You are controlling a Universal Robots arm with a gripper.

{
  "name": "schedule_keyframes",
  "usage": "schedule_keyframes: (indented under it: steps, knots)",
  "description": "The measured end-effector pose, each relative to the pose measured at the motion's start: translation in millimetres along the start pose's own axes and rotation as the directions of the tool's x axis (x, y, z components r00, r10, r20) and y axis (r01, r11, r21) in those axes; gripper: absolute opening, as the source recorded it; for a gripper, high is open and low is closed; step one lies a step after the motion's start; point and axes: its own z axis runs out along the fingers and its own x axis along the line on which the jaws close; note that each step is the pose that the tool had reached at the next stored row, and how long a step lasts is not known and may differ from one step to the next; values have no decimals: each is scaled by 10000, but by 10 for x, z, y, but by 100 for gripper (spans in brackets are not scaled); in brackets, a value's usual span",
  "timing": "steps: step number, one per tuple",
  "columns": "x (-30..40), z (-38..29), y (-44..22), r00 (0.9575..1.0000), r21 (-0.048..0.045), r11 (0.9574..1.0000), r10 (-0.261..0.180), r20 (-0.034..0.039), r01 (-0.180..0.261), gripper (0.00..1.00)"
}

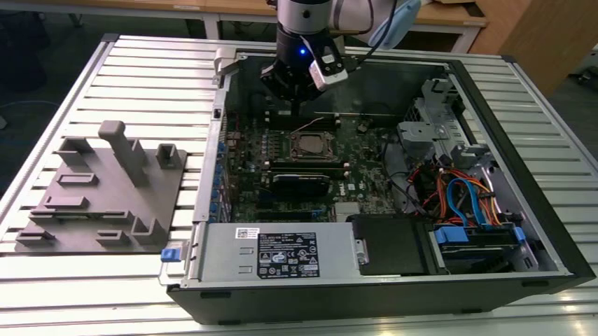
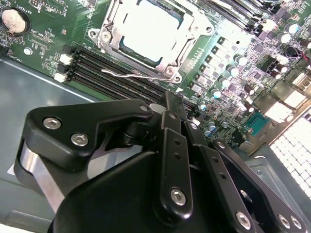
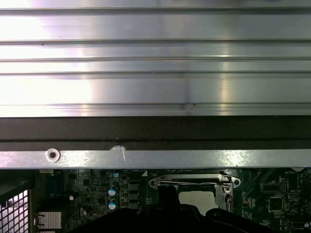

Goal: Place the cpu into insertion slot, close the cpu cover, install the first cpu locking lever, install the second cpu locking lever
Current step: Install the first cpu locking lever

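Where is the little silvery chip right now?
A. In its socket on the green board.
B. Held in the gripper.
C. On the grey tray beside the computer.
A: in the second wrist view the cpu lies on the green board, framed by the cpu cover.

I see an open desktop computer case (image 1: 374, 297) lying on a slatted aluminium table (image 1: 140, 63). A grey moulded fixture block (image 1: 103, 189) sits near the table's edge at the exterior view's left. Inside the case are a green motherboard (image 1: 243, 175), a labelled power supply (image 1: 224, 252), and blue and orange cables (image 1: 458, 199).
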Motion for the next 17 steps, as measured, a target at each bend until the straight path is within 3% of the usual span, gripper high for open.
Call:
schedule_keyframes:
  steps: [15,16,17]
  knots:
    - [-20,0,1,10000,1,10000,-2,-1,2,10]
    - [-115,0,3,10000,0,10000,0,0,0,10]
    - [-117,0,3,10000,0,10000,-1,0,1,10]
